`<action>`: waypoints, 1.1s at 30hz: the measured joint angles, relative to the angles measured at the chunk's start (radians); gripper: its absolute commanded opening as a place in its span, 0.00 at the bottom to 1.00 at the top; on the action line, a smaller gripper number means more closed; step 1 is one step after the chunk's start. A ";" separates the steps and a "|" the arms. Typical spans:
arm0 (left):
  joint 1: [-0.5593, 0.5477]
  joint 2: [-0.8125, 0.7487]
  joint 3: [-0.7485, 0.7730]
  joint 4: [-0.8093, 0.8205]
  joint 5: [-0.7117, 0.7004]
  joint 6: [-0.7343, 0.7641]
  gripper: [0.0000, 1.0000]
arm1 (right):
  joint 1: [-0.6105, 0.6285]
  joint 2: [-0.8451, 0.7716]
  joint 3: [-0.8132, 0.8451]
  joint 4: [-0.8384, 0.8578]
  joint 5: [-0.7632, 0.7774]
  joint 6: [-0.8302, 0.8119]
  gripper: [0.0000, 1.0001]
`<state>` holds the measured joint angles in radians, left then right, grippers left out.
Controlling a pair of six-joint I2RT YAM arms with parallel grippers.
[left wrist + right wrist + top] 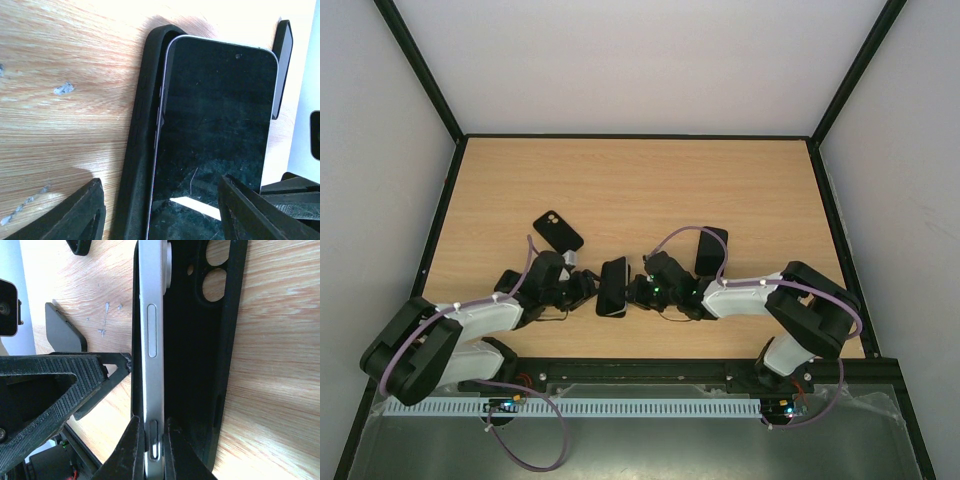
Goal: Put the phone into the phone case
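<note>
The phone (612,287), dark screen and silver edge, stands tilted with one long side down in the black phone case (137,125), between the two grippers at the table's near middle. In the left wrist view the phone's screen (215,110) faces the camera, and the case's rim shows along its left side. My left gripper (160,215) is open, with one finger outside the case's left rim and the other over the phone's screen. My right gripper (152,445) is shut on the phone's silver edge (152,315) and holds that side up above the case's floor (225,340).
A spare black case (558,231) with a camera hole lies behind the left gripper. Another dark case (710,250) lies behind the right gripper. The table's black frame (620,136) runs along the back and sides.
</note>
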<state>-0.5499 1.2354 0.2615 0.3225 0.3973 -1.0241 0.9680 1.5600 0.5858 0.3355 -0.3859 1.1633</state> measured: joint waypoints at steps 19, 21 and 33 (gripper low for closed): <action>-0.086 0.055 -0.006 0.089 -0.055 -0.036 0.51 | 0.000 0.046 -0.003 0.081 -0.015 0.011 0.02; -0.092 0.051 -0.010 0.091 -0.067 -0.042 0.50 | 0.000 0.046 -0.005 0.084 -0.014 0.011 0.02; -0.103 0.039 -0.018 0.082 -0.084 -0.046 0.44 | 0.000 0.047 -0.021 0.112 -0.014 0.007 0.05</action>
<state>-0.6525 1.2747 0.2436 0.4042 0.3130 -1.0698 0.9676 1.6070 0.5644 0.4473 -0.4000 1.1702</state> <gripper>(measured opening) 0.460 0.046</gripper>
